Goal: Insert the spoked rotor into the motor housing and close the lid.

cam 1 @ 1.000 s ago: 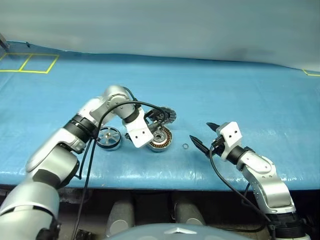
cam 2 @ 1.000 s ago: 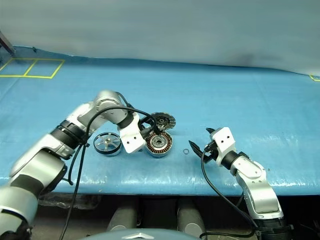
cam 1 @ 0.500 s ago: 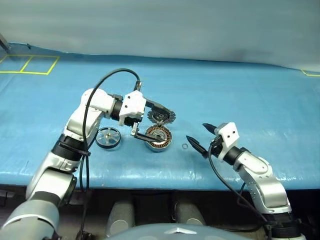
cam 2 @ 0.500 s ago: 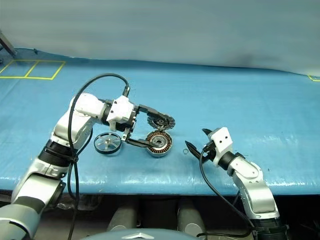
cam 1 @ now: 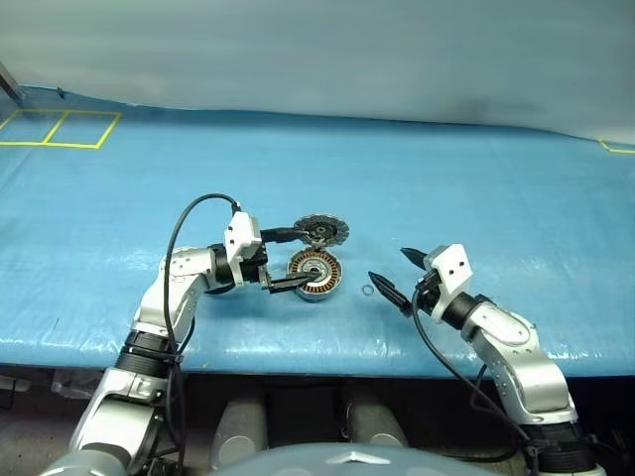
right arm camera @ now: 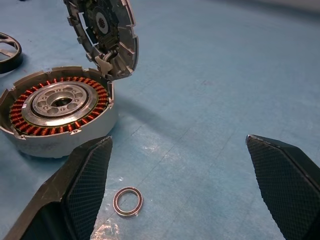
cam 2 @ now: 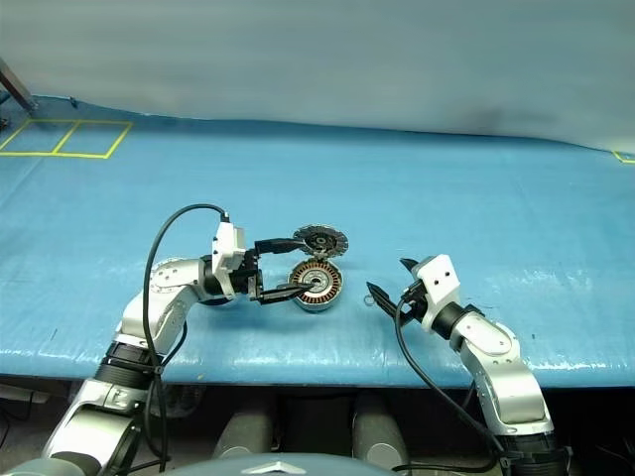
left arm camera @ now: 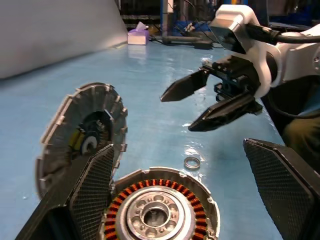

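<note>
The motor housing (cam 1: pixel 315 275) lies open on the blue table, its copper windings and hub showing. Its lid (cam 1: pixel 320 231) stands tilted up from the far rim, toothed edge visible. My left gripper (cam 1: pixel 291 260) lies low and level, pointing right. It is open, with one finger toward the lid and the other at the housing's near-left edge, and holds nothing. The housing (left arm camera: pixel 160 215) sits between its fingers. The spoked rotor (right arm camera: pixel 7 49) lies left of the housing, behind my left arm in the head views. My right gripper (cam 1: pixel 390 267) is open and empty, right of the housing.
A tiny dark ring (cam 1: pixel 366 291) lies on the table between the housing and my right gripper. Yellow tape squares (cam 1: pixel 60 127) mark the far left. The table's front edge (cam 1: pixel 327 357) runs close below both arms. A black cable (cam 1: pixel 189 213) loops above my left forearm.
My left arm has swung down and back to the left and its wrist has rolled. The gripper now lies level beside the housing instead of above it. The right arm has stayed put.
</note>
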